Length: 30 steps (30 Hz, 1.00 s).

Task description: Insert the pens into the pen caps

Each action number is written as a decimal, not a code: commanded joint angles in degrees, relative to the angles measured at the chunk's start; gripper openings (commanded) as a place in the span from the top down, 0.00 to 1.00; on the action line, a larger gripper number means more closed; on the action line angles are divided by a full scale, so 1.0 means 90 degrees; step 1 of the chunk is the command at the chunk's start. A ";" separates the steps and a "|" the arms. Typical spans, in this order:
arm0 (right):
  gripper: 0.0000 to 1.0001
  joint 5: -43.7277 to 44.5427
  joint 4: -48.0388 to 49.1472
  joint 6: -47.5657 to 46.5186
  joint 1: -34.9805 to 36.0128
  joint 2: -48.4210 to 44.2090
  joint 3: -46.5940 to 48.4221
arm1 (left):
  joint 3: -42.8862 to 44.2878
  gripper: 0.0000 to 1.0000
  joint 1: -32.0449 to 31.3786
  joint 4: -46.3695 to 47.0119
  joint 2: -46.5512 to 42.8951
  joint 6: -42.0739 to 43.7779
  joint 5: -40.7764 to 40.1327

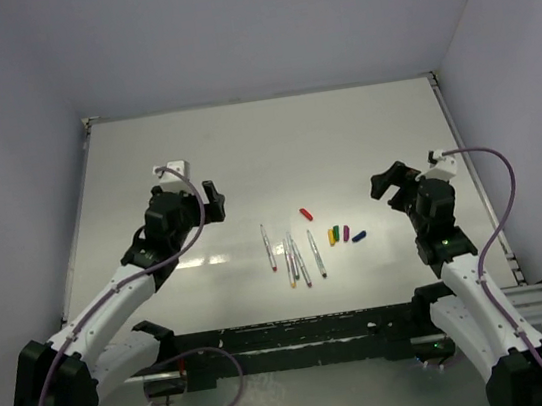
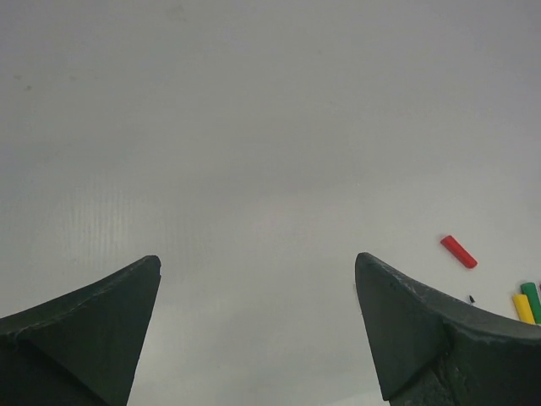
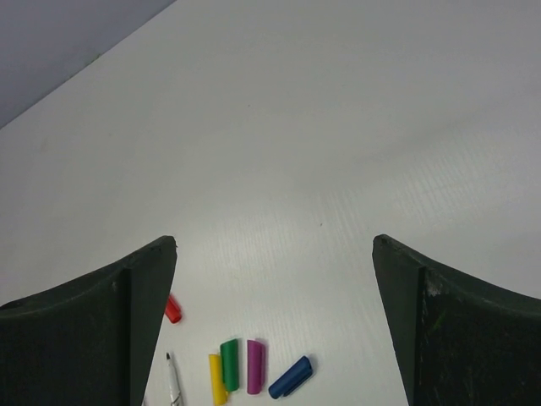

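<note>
Neither arm has taken anything yet: the left tool (image 2: 258,271) and the right tool (image 3: 275,245) both hang above the counter (image 1: 244,156), spread wide and empty. The pens (image 1: 294,255) lie loose in a fan between the arms, the pen caps (image 1: 346,233) just to their right (the red cap (image 1: 305,213) a little apart), probably laid so each arm reaches one kind

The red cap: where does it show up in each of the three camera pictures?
Top external: the red cap lies near the table's middle, set apart beyond the other caps.
Left wrist: the red cap is at the right side, about mid-height.
Right wrist: the red cap is at lower left, partly hidden.
Shared landmark: the green cap, near the red one in every view.
</note>
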 commanded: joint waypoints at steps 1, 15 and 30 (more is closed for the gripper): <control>0.00 -0.0282 0.0345 -0.0314 0.0007 -0.0099 -0.0050 | 0.0652 0.01 -0.0027 -0.0173 0.0573 0.0196 0.1145; 0.00 -0.0227 0.0438 0.0464 0.0007 0.0044 -0.0184 | 0.1291 0.01 -0.1534 -0.0795 0.1166 0.0049 0.0297; 0.00 0.0139 0.0057 0.0929 0.0005 0.1015 0.0242 | 0.2534 0.01 -0.1765 -0.2765 0.3133 -0.1234 -0.0072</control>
